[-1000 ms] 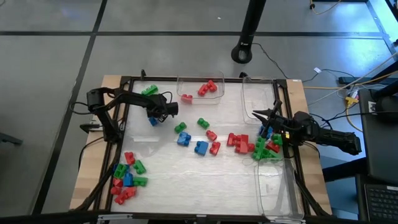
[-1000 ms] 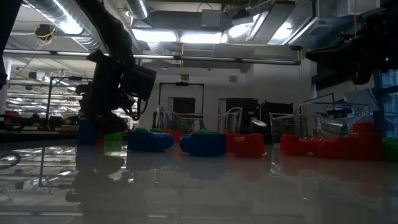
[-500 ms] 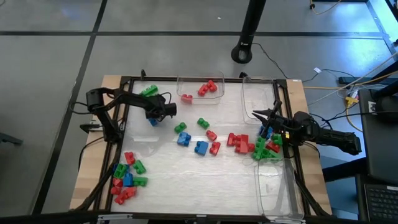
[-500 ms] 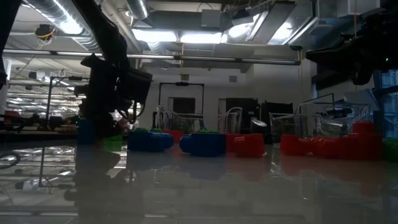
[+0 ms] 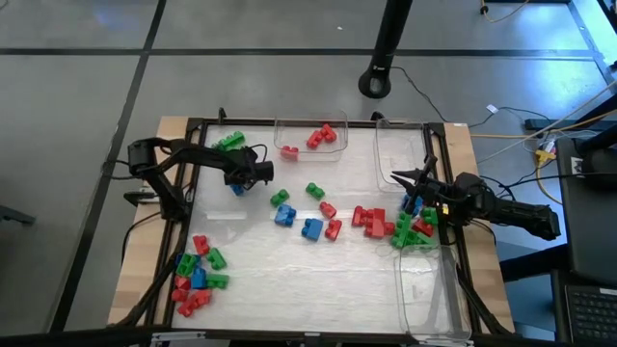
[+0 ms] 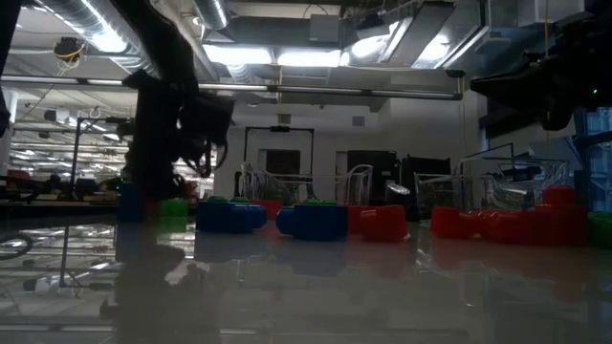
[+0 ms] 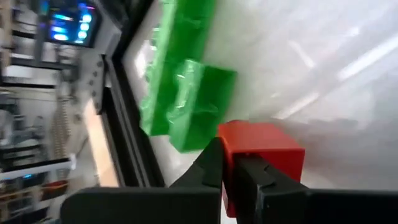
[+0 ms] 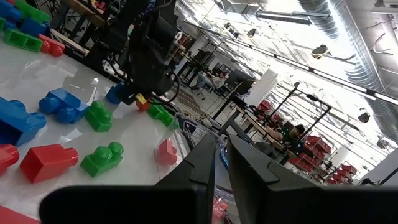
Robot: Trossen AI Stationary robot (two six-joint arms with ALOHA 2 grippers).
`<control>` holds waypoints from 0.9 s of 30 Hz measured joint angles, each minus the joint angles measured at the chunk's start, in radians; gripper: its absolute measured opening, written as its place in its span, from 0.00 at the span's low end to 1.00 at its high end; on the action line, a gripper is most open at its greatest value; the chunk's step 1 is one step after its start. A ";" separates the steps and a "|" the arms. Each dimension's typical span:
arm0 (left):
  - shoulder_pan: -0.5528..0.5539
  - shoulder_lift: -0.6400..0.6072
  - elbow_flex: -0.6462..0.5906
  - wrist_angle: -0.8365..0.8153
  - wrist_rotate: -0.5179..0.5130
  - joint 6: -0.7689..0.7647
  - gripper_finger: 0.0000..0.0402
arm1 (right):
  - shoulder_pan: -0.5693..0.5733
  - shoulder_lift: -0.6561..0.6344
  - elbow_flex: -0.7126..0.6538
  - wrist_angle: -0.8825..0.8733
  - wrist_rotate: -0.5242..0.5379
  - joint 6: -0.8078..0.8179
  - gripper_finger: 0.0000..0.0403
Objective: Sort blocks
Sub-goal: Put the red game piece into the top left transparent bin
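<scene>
The left claw (image 5: 253, 173) sits near the far left corner of the counter (image 5: 318, 275), its two dark fingers (image 7: 214, 168) pinched fully together at a small red studded plastic brick (image 7: 264, 155). In the left wrist view that brick is at the fingertips, just beside a pair of green studded bricks (image 7: 186, 93) lying against the counter's black frame. A blue brick (image 5: 237, 188) lies on the counter right by this claw.

The right claw (image 5: 416, 198) hangs near the right edge, over a heap of red and green bricks (image 5: 410, 229), fingers all but closed; I can't see anything between them in the right wrist view.

Judging by how things lie, the sorting is barely begun. Only a clear rectangular plastic bin at the far edge (image 5: 310, 154) holds anything, a few red bricks (image 5: 321, 135). The clear bin at the far right corner (image 5: 390, 159) and the clear bin at the near right corner (image 5: 429, 304) look to hold nothing. Still loose are a mixed pile at the near left corner (image 5: 196, 275), a scatter of blue, green and red bricks (image 5: 308, 212) across the middle, and the heap at the right edge
</scene>
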 joint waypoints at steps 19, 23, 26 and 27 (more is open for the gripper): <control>-0.089 -0.296 0.112 0.353 0.100 0.351 0.00 | 0.000 0.000 0.000 0.000 0.000 0.000 0.11; -0.068 -0.303 0.112 0.501 0.194 0.450 0.00 | 0.000 0.000 0.000 0.001 0.000 0.000 0.11; -0.042 -0.291 0.112 0.622 0.253 0.511 0.00 | 0.000 0.000 0.000 0.002 0.000 0.000 0.11; -0.032 -0.285 0.112 0.658 0.267 0.529 0.00 | 0.000 0.000 0.000 0.002 0.000 0.000 0.11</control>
